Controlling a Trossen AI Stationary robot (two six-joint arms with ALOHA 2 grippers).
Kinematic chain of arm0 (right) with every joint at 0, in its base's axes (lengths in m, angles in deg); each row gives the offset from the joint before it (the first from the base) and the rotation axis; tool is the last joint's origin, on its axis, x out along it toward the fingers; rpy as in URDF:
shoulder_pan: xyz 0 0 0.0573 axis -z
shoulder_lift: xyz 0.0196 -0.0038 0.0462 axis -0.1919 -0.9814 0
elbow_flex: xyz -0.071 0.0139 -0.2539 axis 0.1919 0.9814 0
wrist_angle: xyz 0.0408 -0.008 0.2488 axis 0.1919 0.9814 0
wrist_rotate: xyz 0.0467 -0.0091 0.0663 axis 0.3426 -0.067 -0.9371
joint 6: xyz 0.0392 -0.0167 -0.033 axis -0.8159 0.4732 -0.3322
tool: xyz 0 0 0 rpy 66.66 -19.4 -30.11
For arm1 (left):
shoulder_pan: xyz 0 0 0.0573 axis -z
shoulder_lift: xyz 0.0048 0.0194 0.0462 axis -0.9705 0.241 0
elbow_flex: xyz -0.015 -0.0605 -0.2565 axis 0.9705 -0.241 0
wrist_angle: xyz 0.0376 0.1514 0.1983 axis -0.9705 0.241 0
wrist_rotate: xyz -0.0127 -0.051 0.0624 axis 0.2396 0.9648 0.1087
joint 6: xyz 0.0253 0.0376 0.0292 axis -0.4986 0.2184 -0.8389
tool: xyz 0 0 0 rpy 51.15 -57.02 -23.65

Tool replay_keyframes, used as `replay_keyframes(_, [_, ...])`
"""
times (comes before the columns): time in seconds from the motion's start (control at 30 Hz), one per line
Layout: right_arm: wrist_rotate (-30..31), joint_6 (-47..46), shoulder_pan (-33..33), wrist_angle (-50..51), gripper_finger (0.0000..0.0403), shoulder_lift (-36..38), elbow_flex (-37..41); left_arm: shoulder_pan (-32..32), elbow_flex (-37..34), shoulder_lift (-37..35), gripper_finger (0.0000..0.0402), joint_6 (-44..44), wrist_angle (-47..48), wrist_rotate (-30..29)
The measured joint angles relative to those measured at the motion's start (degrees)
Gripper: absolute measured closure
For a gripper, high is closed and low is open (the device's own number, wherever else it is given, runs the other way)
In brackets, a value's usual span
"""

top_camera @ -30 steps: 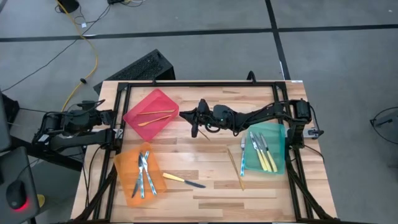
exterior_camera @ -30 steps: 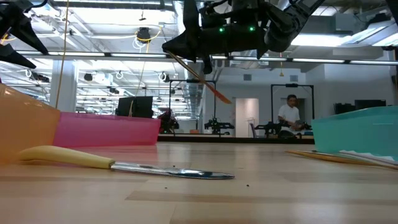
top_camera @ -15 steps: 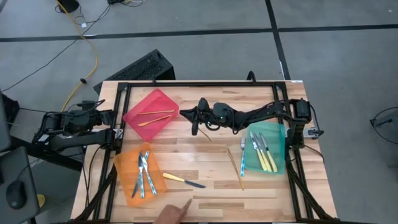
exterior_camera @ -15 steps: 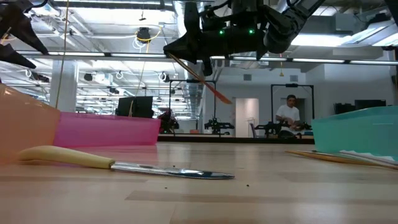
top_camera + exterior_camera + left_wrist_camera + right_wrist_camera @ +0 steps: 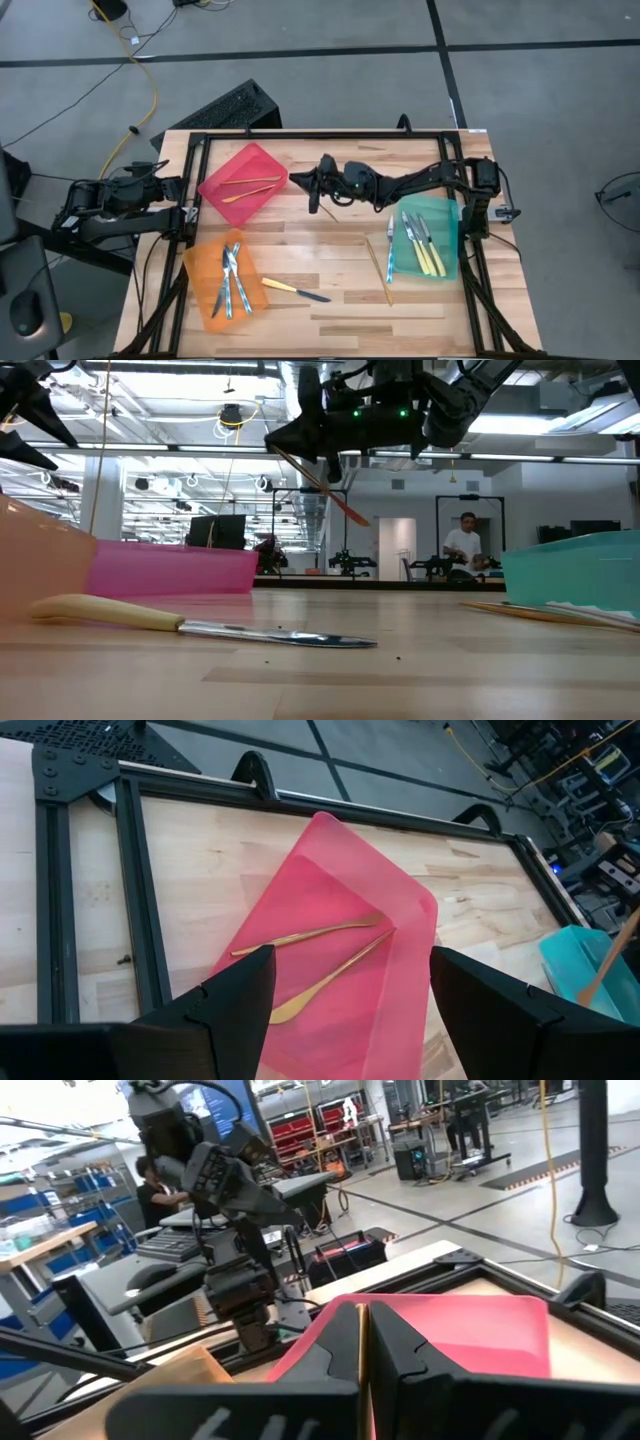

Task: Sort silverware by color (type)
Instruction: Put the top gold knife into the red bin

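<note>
The worktop (image 5: 330, 255) carries three bins: a red bin (image 5: 243, 184) at the far left with two gold pieces, an orange bin (image 5: 226, 281) at the near left with silvery-blue ones, a green bin (image 5: 426, 236) at the right edge with yellow-handled ones. The right gripper (image 5: 314, 193), reaching over the far middle just beside the red bin, pinches a gold piece (image 5: 318, 480) that hangs tilted above the wood. The step in hand looks like carrying it to red; next comes moving over that bin and letting go. The left gripper (image 5: 345, 982) waits spread off the left edge. A yellow-handled knife (image 5: 294, 290) and another gold piece (image 5: 378, 265) lie unsorted near the front.
</note>
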Motion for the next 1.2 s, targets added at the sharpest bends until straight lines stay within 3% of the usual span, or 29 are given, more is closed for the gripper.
replay_keyframes(0.3, [-3.57,0.14,-0.27,-4.54,0.039,0.0,-2.64,0.0,0.0,0.0,0.0155,-0.01,0.0,0.0])
replay_keyframes(0.57, [-10.29,10.94,-2.66,-2.64,0.039,-4.26,-15.69,-0.01,0.0,0.0,0.0155,0.0,0.02,0.02])
replay_keyframes(0.8, [-19.98,17.26,-3.32,-1.58,0.039,-17.54,-35.11,-0.02,0.0,0.0,0.0155,-0.01,0.02,0.0])
replay_keyframes(0.93, [-27.86,17.17,-2.06,1.3,0.039,-25.9,-48.13,-0.01,0.0,-0.02,0.0155,-0.01,0.02,0.14])
replay_keyframes(1.2, [-37.88,17.6,1.55,10.58,0.039,-42.0,-73.99,-0.02,0.0,-0.02,0.0155,-0.01,0.02,0.18])
